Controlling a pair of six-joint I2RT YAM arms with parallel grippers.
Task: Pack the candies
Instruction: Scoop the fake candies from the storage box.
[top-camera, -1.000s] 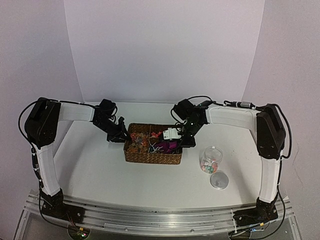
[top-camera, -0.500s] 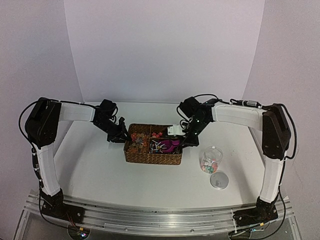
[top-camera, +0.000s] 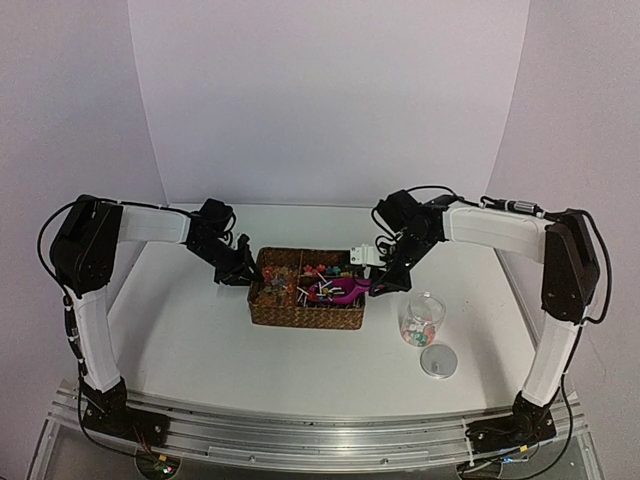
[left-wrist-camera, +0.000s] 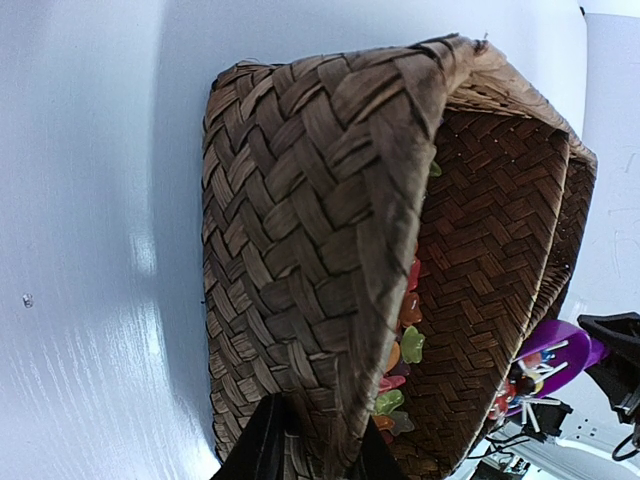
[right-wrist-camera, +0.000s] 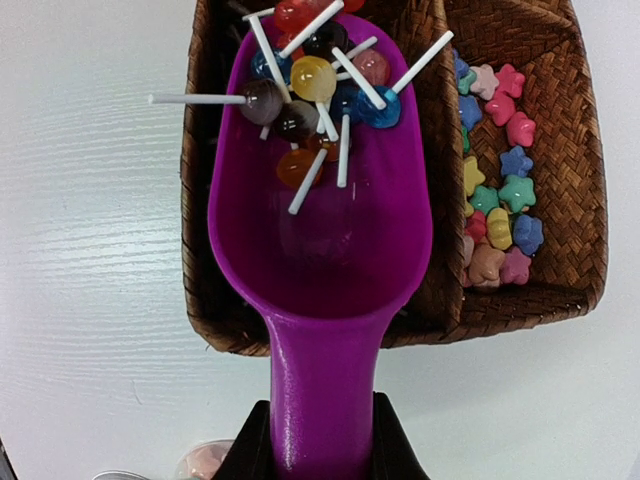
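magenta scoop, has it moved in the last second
Yes. The magenta scoop has shifted right across the basket, toward the jar, held in the right gripper.

Top view high, far; wrist views close; all share basket (top-camera: 305, 318).

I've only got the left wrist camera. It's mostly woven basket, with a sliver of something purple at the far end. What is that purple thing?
Observer: A scoop, its handle gripped by the right gripper, with lollipops in its bowl.
Operator: Where could they be tipped?
Observer: A clear jar stands open on the table to the right of the basket, a few sweets in it.
Operator: And its lid?
Observer: The lid lies flat on the table, nearer the arm bases than the jar.
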